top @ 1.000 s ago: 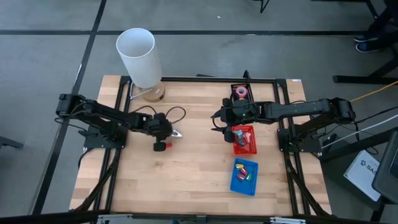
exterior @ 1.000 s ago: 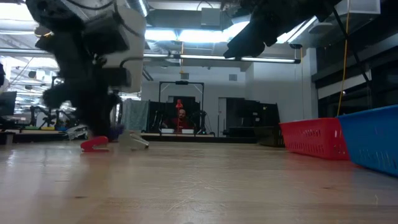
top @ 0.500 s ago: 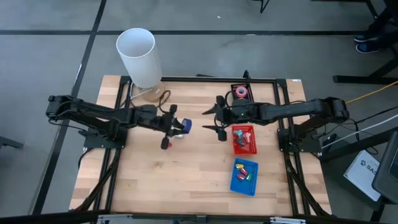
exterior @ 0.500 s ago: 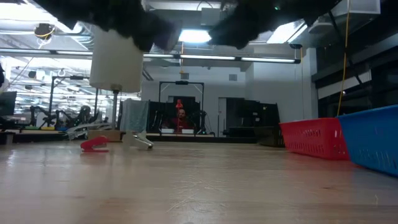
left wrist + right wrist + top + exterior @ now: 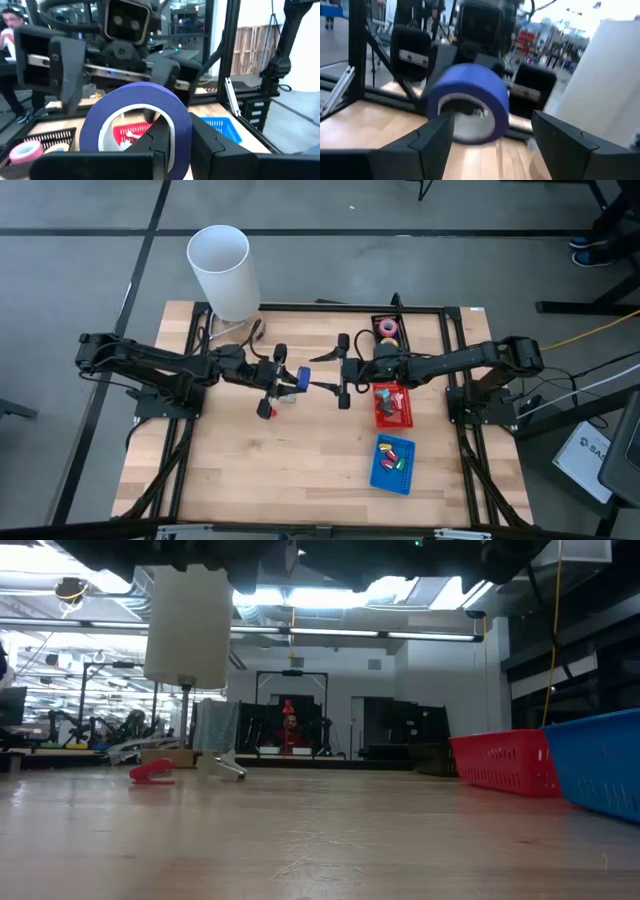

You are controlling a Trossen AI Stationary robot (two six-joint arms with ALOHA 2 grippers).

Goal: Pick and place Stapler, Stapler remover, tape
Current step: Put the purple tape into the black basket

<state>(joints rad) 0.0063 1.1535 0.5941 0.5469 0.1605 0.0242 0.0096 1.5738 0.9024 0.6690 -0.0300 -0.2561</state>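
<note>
A blue tape roll (image 5: 299,379) is up in the air over the middle of the table, held by my left gripper (image 5: 289,383), which is shut on it. My right gripper (image 5: 325,373) faces it from the table's right, open wide. In the right wrist view its fingers (image 5: 432,140) stand on either side of the roll (image 5: 475,92) without touching. A red stapler (image 5: 263,411) lies on the table under the left arm, and a silver tool (image 5: 226,768) lies beside the stapler (image 5: 152,771). Pink and yellow rolls sit in the black bin (image 5: 387,328). My left gripper holds the blue tape roll by the ring's wall (image 5: 177,125), one finger (image 5: 161,135) inside the hole and one outside. The fingers come level from the table's left. The roll is lifted clear of the table, with its hole facing my wrist camera.
A tall white cylinder (image 5: 224,272) stands at the far left edge of the table. A red bin (image 5: 392,406) and a blue bin (image 5: 392,464) with small items sit on the right side, the black bin beyond them. Bare wood lies on the near side.
My left gripper rose from the table near the stapler with the blue roll in its fingers and moved toward the table's right. My right gripper moved toward the table's left, up to the roll. The stapler and silver tool stayed on the table.
</note>
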